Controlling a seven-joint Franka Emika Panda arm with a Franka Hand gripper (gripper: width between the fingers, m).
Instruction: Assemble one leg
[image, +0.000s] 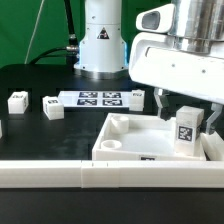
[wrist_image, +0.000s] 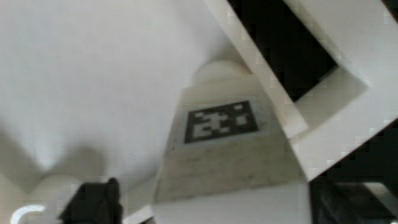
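Leg standing upright in the panel's corner

Your gripper (image: 186, 118) is open around the leg (image: 186, 130), which stands upright at the tray-like panel (image: 130, 150), exterior view's right. It looks light, rigid and smooth; grip its flat sides. Count three more loose legs (image: 17, 100) and one marker board (image: 98, 98).

We record one arm (image: 100, 40) in glossy white shells, its rounded base bearing a small dark triangular marking. At its wrist we note a boxy white housing with grey trim; the gripper (image: 187, 112) carries two black fingers (wrist_image: 93, 200).
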